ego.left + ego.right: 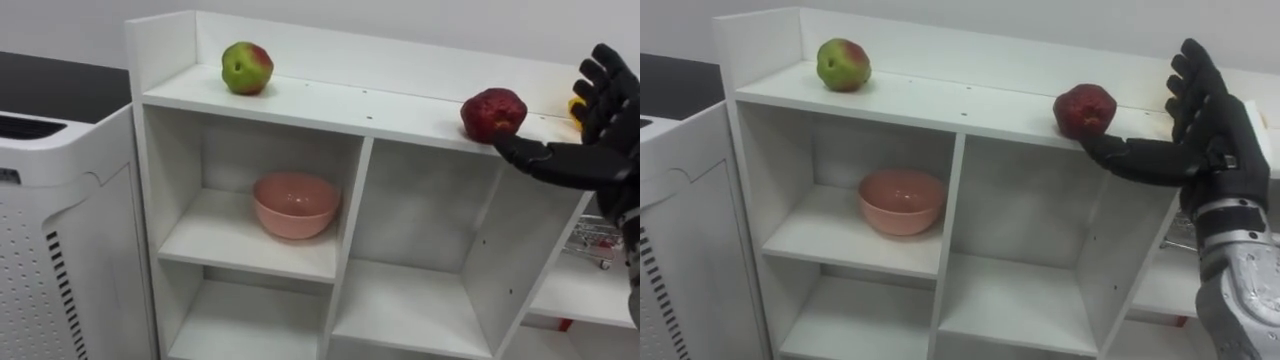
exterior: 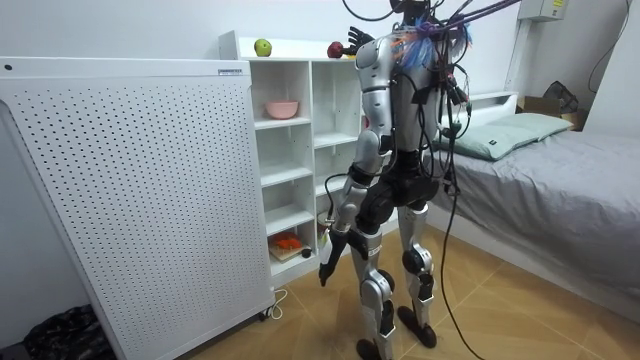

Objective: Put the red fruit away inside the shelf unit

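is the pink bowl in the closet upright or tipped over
Upright: the round pink bowl sits on its base on the white closet shelf, rim level, opening facing up.

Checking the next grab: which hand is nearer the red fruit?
Right. The right hand is open just beside the red fruit on the top shelf; the left hand hangs low at the robot's side, far below.

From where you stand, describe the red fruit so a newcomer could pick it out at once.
Look at the white shelf unit, along its top board. The red fruit sits toward the right, just by my open right hand. It is dark red and lumpy, unlike the smooth green apple at the left end.
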Tool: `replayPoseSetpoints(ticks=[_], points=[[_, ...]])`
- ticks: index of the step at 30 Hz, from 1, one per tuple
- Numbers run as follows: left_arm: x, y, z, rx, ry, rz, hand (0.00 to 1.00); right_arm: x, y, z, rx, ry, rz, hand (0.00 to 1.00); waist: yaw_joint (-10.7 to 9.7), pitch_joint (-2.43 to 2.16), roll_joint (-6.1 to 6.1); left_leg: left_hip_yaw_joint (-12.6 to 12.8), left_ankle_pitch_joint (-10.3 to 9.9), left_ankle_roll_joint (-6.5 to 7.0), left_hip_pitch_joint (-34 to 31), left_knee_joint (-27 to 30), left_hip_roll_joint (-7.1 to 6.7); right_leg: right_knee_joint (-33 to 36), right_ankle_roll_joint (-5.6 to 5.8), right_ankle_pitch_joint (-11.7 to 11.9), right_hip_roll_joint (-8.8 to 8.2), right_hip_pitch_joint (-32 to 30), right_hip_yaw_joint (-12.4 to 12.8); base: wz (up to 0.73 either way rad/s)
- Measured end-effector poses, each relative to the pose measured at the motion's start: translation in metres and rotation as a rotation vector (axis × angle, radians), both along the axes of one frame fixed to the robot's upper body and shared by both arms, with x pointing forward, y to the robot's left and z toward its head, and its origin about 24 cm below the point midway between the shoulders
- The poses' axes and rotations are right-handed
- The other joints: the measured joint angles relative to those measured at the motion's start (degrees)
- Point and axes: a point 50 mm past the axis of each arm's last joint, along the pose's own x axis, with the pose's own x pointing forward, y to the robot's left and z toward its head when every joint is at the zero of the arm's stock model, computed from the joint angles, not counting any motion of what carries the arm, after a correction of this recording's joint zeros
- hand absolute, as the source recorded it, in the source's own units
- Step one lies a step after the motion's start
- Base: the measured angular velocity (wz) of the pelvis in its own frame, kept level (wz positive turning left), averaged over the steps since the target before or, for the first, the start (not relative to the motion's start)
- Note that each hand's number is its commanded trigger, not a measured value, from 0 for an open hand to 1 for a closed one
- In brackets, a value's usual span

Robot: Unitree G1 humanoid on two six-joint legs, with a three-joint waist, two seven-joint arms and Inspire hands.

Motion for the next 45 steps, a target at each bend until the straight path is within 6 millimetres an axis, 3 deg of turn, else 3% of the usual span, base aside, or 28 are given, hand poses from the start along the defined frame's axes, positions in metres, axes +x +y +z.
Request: replayPoseSetpoints(ticks=[15,18,19,20,22,24,26,27,38,45], points=[[0.006,0.005,0.002,0.011,-0.012,-0.006,0.00,0.012,-0.001,-0.007,-0.085,0.094,0.073,0.00,0.23,-0.17,-0.53,0.12,0.00,0.00,-0.47,-0.08,0.08,0.01,0.00,0.00,0.01,-1.00,-0.15,0.00],[0.006,0.007,0.002,0.016,-0.012,-0.008,0.00,0.015,0.001,0.001,-0.103,0.080,0.097,0.00,0.06,-0.18,-0.57,0.19,0.00,0.00,-0.56,-0.08,0.13,0.01,0.00,0.00,0.03,-1.11,-0.36,0.00],[0.007,0.007,0.003,0.018,-0.014,-0.009,0.00,0.015,0.002,0.004,-0.111,0.074,0.102,0.04,0.05,-0.19,-0.59,0.19,0.00,0.00,-0.55,-0.07,0.14,0.01,0.00,0.00,0.04,-1.10,-0.43,0.00],[0.007,0.008,0.003,0.019,-0.014,-0.009,0.00,0.015,0.001,0.006,-0.115,0.073,0.104,0.19,0.13,-0.19,-0.59,0.19,0.00,0.00,-0.55,-0.07,0.14,0.01,0.00,0.00,0.04,-1.07,-0.44,0.00],[0.008,0.009,0.003,0.021,-0.015,-0.010,0.00,0.018,0.000,0.008,-0.123,0.078,0.111,0.20,0.12,-0.24,-0.67,0.19,0.00,0.00,-0.48,-0.07,0.13,0.00,0.00,0.00,0.03,-0.99,-0.43,0.00],[0.008,0.010,0.003,0.024,-0.016,-0.011,0.00,0.019,-0.002,0.007,-0.124,0.088,0.112,0.50,0.16,-0.26,-0.82,0.19,0.00,0.00,-0.47,-0.07,0.14,0.01,0.00,0.00,0.03,-0.96,-0.43,0.00],[0.009,0.010,0.004,0.025,-0.018,-0.012,0.00,0.020,0.000,0.006,-0.129,0.092,0.121,0.64,0.15,-0.24,-0.86,0.19,0.00,0.00,-0.48,-0.07,0.14,0.00,0.00,0.00,0.03,-0.94,-0.43,0.00],[0.009,0.010,0.004,0.025,-0.019,-0.012,0.00,0.020,0.000,0.006,-0.132,0.095,0.127,1.00,0.15,-0.24,-0.86,0.19,0.00,0.00,-0.48,-0.07,0.14,0.00,0.00,0.00,0.03,-0.94,-0.43,0.00],[0.011,0.011,0.004,0.028,-0.023,-0.015,0.00,0.021,0.004,0.008,-0.161,0.099,0.146,1.00,0.29,-0.15,-0.86,0.15,0.00,0.00,-0.26,-0.10,0.14,-0.08,0.00,0.00,0.05,-0.55,-0.40,0.00],[0.011,0.012,0.004,0.029,-0.024,-0.017,0.00,0.022,0.007,0.011,-0.168,0.088,0.155,1.00,0.55,0.13,-1.01,0.10,0.00,0.00,-0.34,-0.13,0.13,-0.10,0.00,0.00,0.06,-0.55,-0.41,0.00]])
